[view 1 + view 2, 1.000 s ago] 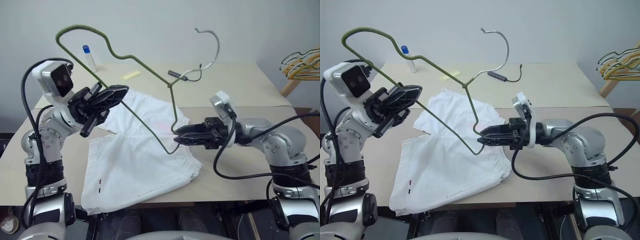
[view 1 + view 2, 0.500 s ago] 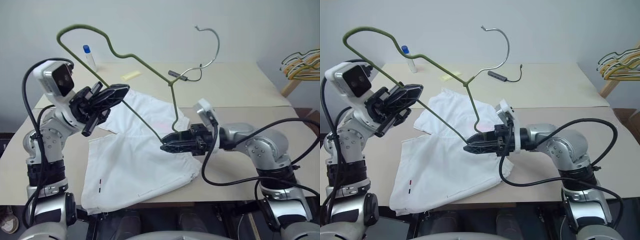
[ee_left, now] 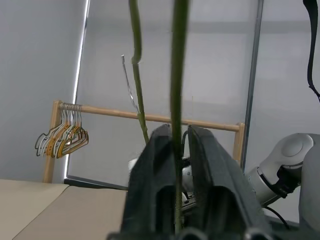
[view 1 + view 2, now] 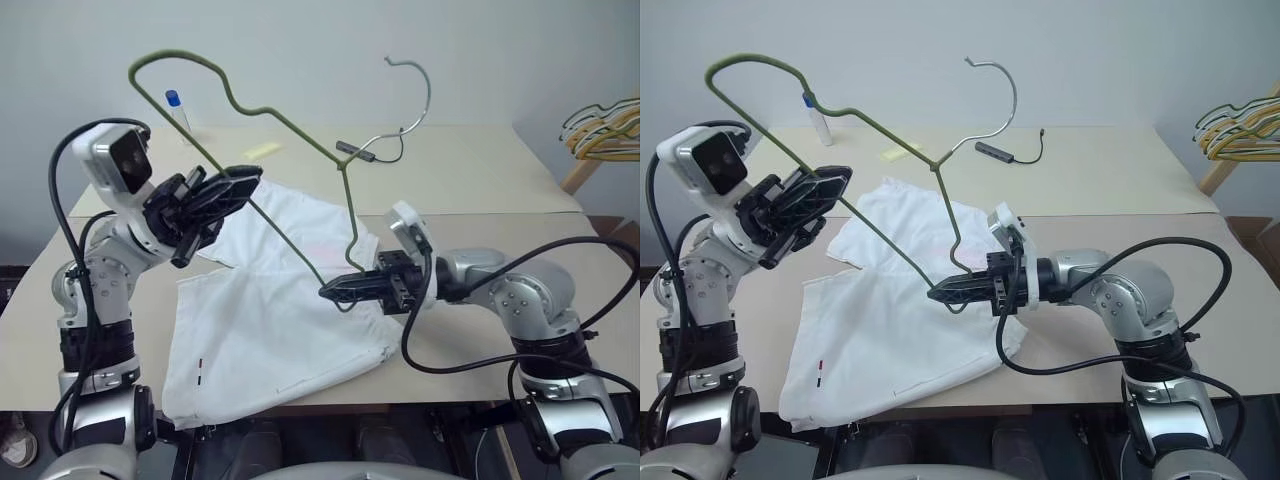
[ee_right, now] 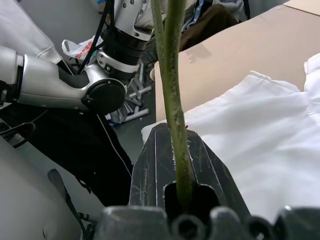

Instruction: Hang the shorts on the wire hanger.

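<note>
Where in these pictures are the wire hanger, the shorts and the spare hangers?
wire hanger point(image 4: 992, 63): right eye view, on its silvery hook.
shorts point(image 4: 880, 330): right eye view, on the flat white cloth.
spare hangers point(image 4: 605, 130): left eye view, on the bunch.

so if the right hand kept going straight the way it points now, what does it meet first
Probably the left hand or its forearm. The right hand, shut on the wire hanger, points leftward just over the shorts. If it runs lower, the shorts come first; depth is unclear.
</note>
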Controlling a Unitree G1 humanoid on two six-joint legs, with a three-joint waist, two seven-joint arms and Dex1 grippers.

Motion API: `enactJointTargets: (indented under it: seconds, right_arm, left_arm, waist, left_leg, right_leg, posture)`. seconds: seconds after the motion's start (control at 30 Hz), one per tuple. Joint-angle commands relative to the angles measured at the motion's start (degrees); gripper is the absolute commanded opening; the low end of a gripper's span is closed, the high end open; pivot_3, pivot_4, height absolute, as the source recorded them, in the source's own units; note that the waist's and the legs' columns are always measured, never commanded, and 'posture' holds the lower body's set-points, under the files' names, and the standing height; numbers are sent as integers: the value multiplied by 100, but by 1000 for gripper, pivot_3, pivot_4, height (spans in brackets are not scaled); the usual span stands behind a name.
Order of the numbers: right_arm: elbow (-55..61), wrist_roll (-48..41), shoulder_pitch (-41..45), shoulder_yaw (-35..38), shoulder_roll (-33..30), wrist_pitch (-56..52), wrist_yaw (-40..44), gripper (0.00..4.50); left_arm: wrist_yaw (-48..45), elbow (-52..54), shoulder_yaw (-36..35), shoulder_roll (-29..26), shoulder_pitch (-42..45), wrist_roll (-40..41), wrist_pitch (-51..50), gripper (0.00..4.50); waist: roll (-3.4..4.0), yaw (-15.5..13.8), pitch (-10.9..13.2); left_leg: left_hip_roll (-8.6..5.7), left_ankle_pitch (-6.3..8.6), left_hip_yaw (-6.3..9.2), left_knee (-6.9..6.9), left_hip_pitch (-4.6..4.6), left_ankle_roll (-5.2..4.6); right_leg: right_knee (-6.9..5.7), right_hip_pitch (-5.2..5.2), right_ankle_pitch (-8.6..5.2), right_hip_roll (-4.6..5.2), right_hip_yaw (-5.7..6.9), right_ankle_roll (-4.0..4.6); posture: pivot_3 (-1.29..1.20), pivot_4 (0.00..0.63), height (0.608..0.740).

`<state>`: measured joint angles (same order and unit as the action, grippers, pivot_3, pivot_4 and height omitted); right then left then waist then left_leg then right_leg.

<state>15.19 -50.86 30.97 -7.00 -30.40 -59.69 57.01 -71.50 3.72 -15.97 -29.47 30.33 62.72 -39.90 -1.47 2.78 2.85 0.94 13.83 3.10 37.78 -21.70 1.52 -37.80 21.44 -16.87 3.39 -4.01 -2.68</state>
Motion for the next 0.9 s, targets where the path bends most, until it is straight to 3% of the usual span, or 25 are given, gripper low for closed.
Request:
enactJointTargets:
  seconds: [0.03, 0.17, 0.3, 0.43, 0.5, 0.6, 0.73, 0.9]
  right_arm:
    - [-8, -216, 146, 370, 46, -72, -195, 0]
    - [-113, -651, -62, 988, -238, -466, -358, 0]
    - [-226, -562, -776, 1254, -1118, -697, -82, 0]
    - [-580, -409, -1270, 1260, -1782, -899, 22, 0]
    - [-663, -111, -1516, 1261, -1918, -687, -132, 0]
    - [-953, -199, -1741, 1313, -2218, -827, 309, 0]
    - [-2140, -142, -1567, 620, -2862, -1743, 1184, 0]
    - [-3021, 308, -1209, -132, -3260, -1874, 1900, 0]
  left_arm:
    - [56, 15, 265, -102, -137, -533, 219, 1992]
    - [590, 262, 1005, -457, -430, -1940, 633, 3287]
    - [787, 405, 1424, -744, -728, -2783, 997, 4441]
    - [938, 329, 1786, -1009, -912, -3676, 1528, 4441]
    - [719, 378, 1828, -1109, -1026, -3754, 1742, 4441]
    - [413, 485, 1772, -1149, -1151, -3571, 1845, 4441]
    - [424, 530, 1745, -1121, -1205, -3577, 1830, 4441]
    - [449, 527, 1767, -1127, -1208, -3633, 1853, 4441]
  waist:
    - [0, 0, 0]
    - [0, -20, 0]
    - [0, -90, 0]
    - [1, -54, 1]
    - [1, -11, 1]
    - [3, 9, 2]
    - [3, -9, 3]
    - [5, -3, 3]
  left_leg:
    - [0, 0, 0, 0, 0, 0]
    - [-2, 0, 0, 0, 0, 0]
    - [-3, 0, 1, 0, -10, 0]
    - [-3, 1, -8, 0, -14, -1]
    - [0, 1, -10, 0, -7, -2]
    - [5, 1, -12, -1, -6, -2]
    - [2, 1, -15, 2, -7, -2]
    - [3, 1, -15, 3, -1, -3]
  right_leg:
    - [-1, 0, 0, 0, 0, 0]
    - [1, -1, 5, 0, -1, 9]
    - [15, -2, 6, 4, 4, 10]
    - [16, 4, 7, 5, -1, 8]
    - [15, 2, 6, 1, -3, 7]
    - [15, 2, -13, -4, -5, -26]
    - [19, -4, -12, 1, -7, -30]
    - [21, -8, -12, 1, -5, -31]
  posture:
    - [-35, 0, 740]
    - [-24, 0, 740]
    - [-32, 0, 740]
    - [-45, 0, 740]
    - [-48, 0, 740]
    - [-50, 0, 740]
    - [-50, 0, 740]
    - [-41, 0, 740]
